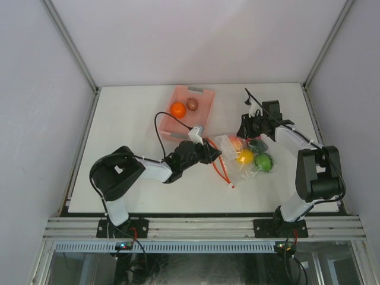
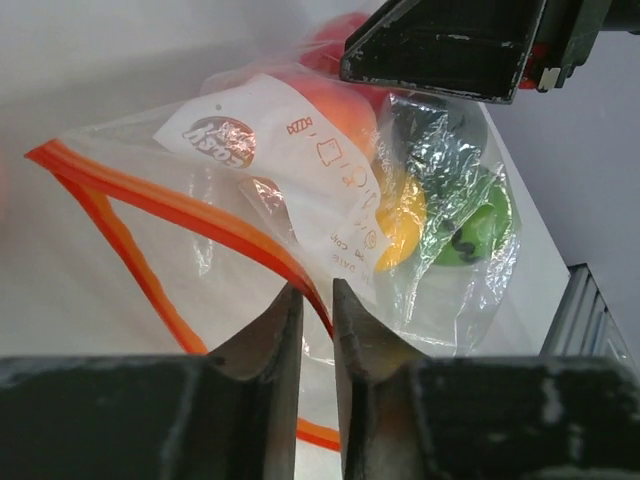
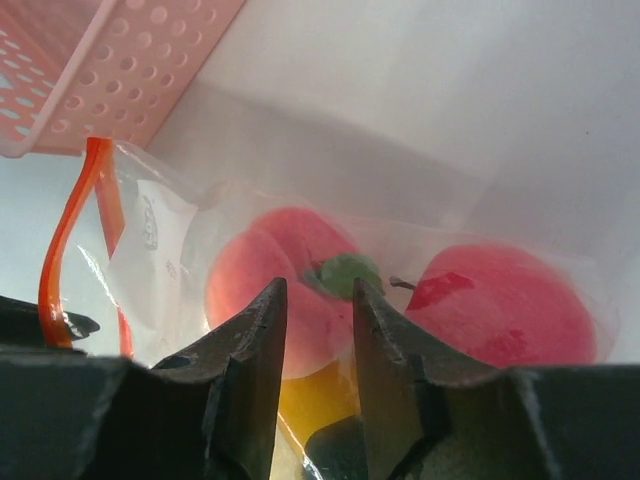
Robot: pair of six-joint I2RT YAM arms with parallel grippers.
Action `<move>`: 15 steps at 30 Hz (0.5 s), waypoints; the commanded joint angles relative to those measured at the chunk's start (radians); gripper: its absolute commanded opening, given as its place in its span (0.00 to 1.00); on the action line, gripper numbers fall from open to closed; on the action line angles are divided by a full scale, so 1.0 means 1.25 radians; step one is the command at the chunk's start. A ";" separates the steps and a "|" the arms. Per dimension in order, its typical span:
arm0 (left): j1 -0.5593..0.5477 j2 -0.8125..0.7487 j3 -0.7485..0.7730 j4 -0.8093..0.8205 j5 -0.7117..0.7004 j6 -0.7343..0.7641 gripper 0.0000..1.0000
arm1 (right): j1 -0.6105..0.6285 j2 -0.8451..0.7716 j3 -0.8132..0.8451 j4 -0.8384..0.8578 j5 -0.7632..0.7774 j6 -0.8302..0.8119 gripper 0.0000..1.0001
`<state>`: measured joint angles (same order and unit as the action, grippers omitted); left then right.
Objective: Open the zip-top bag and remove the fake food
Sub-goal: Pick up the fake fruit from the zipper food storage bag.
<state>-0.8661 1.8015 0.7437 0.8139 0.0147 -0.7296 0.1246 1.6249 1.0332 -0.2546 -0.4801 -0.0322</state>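
Top external: left claw point(image 1: 208, 150) clamped on zipper edge of zip-top bag point(image 1: 227, 144), right claw point(image 1: 245, 132) at opposite end, nearly together, grip unclear tbh, fake food point(image 1: 246, 157) between.

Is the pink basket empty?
No, an orange fruit and a brown one lie inside the pink basket.

Zip-top bag point(image 1: 237, 155): clear film with silvery glare; zipper strip point(image 2: 150, 205) red-orange; label point(image 2: 290, 170) white, printed in orange with a brown oval logo. Fake food point(image 1: 249, 155) inside: yellow piece point(image 1: 245, 157); bright green piece point(image 1: 263, 161); dark green piece point(image 1: 257, 145); peach-pink fruit point(image 3: 270, 280) with green stem; red fruit point(image 3: 510, 305). Basket point(image 1: 205, 94) pale pink, dotted with round holes; holds one orange ball point(image 1: 177, 109) and one brown piece point(image 1: 192, 104). Table point(image 1: 130, 119) white.
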 commanded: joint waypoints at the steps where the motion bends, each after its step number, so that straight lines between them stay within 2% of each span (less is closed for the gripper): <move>1: 0.009 -0.024 0.016 0.084 0.044 0.039 0.13 | 0.014 0.002 0.047 -0.043 -0.028 -0.061 0.30; 4: 0.009 -0.038 -0.011 0.144 0.080 0.078 0.01 | 0.017 0.011 0.060 -0.078 -0.063 -0.093 0.27; 11: 0.008 -0.041 -0.073 0.317 0.172 0.088 0.00 | 0.017 0.050 0.110 -0.190 -0.152 -0.181 0.18; 15: 0.007 -0.043 -0.089 0.351 0.203 0.092 0.00 | 0.012 0.088 0.178 -0.342 -0.275 -0.289 0.18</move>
<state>-0.8570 1.7924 0.6518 1.1099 0.1963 -0.6464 0.1398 1.7069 1.1610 -0.4950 -0.6537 -0.2390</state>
